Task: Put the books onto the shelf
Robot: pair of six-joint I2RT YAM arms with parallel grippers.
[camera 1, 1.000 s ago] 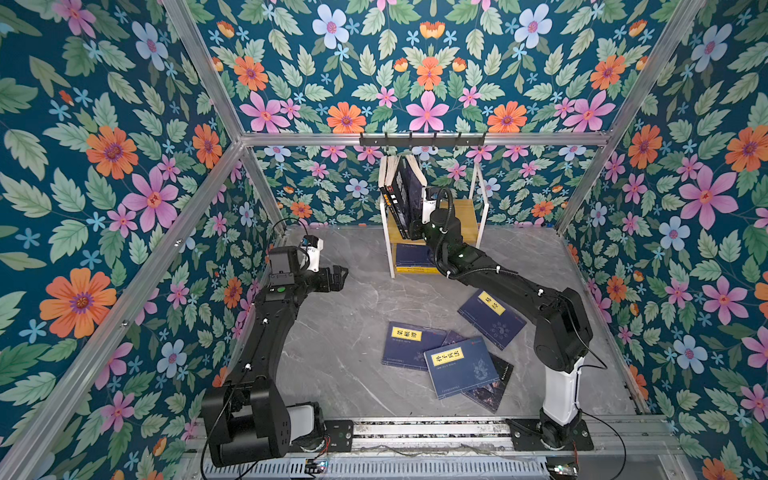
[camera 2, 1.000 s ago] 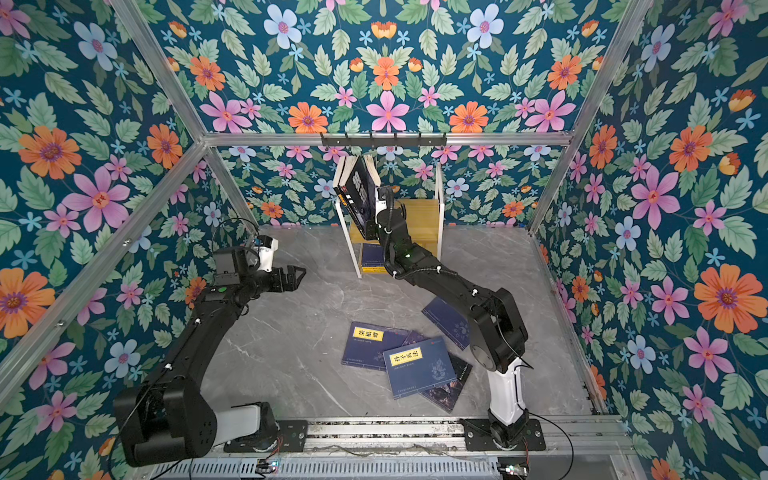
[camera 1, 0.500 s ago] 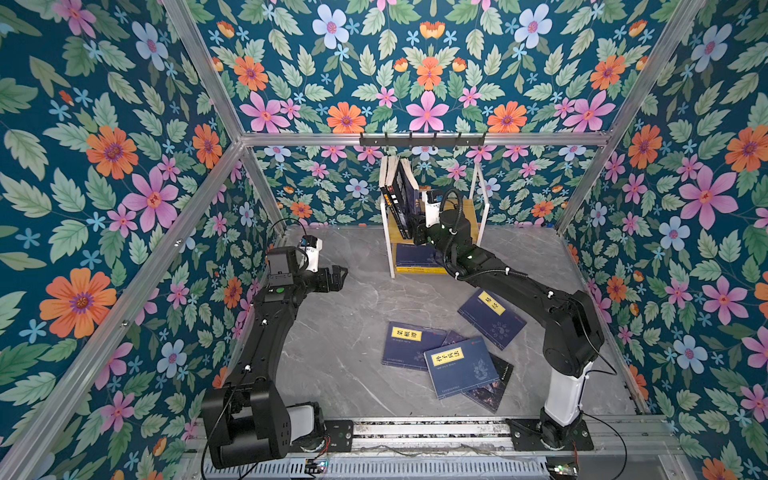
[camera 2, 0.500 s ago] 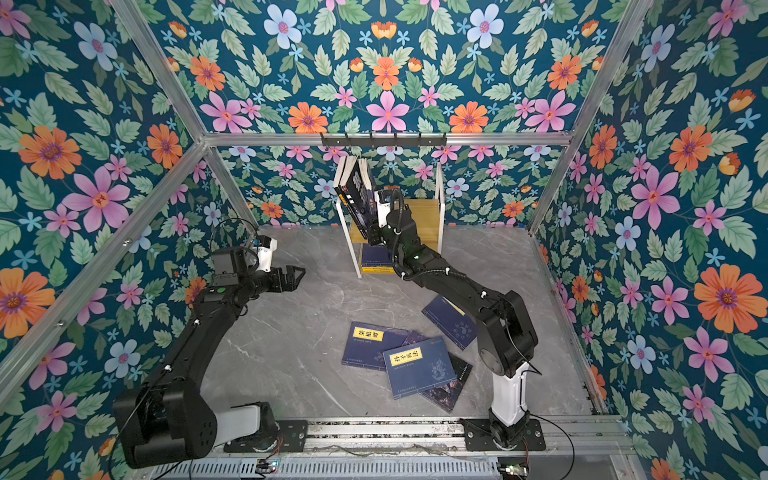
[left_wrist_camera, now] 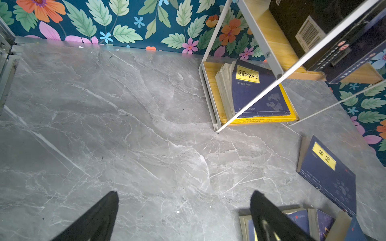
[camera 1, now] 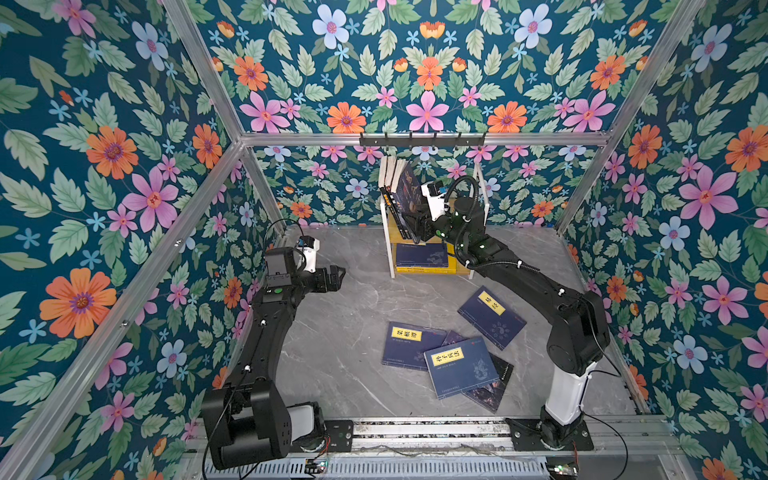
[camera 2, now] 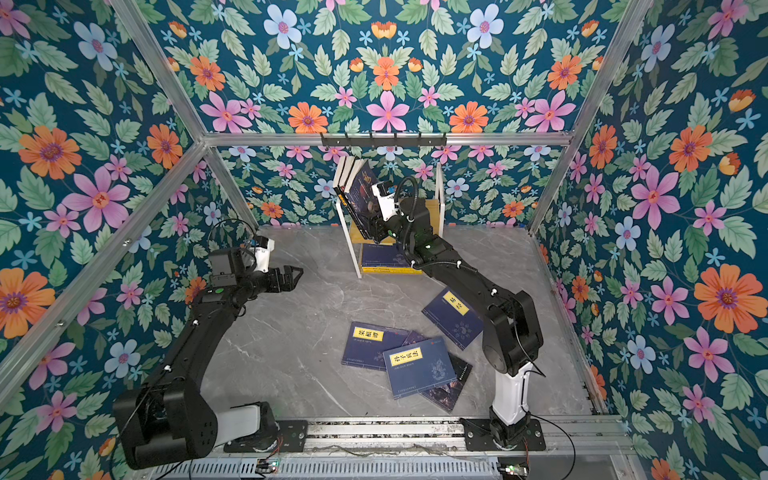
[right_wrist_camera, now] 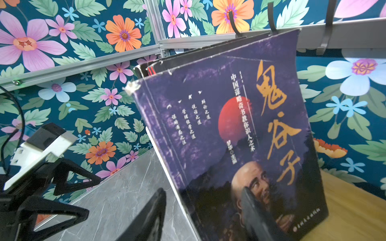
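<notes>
In both top views the right gripper [camera 1: 420,227] sits at the shelf [camera 1: 481,187], against the leaning books [camera 1: 399,195] on the upper board; its jaw gap is hidden there. More books [camera 1: 459,365] overlap on the floor [camera 1: 340,332], some mostly covered. Left wrist view: the left gripper [left_wrist_camera: 184,194] is spread wide and empty, with its fingers cut off by the frame. Right wrist view: the right gripper [right_wrist_camera: 203,189] is parted and straddles the dark book [right_wrist_camera: 219,125] without clamping it.

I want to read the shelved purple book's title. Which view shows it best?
Right wrist view: the purple book fills it, front cover facing the camera, orange title legible. In both top views it is small, tilted on the shelf. The left wrist view hides its front.
</notes>
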